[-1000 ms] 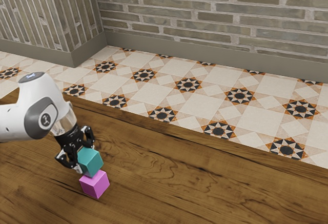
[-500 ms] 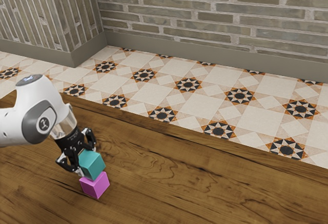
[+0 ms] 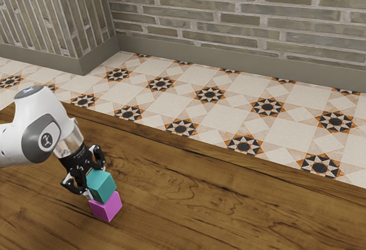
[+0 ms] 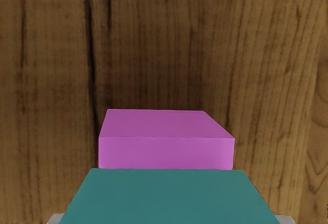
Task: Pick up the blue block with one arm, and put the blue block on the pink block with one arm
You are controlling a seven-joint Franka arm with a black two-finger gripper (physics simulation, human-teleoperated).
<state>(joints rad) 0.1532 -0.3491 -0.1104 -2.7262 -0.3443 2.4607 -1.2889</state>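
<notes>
Exterior view: tool (image 3: pixel 89 182) grips one blue block (image 3: pixel 103 186) over one pink block (image 3: pixel 107 207).

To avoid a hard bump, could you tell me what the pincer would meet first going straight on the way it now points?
The pincer, shut on the blue block, points down; the pink block below comes first, met by the held block, perhaps touching already.

Bright, even light falls from above across the wooden table (image 3: pixel 229 204). The pink block (image 4: pixel 165 139) has a top face paler than its side. In the wrist view, the blue block (image 4: pixel 164 198) shows one flat teal tone. The white arm (image 3: pixel 23 130) shades to grey underneath.
</notes>
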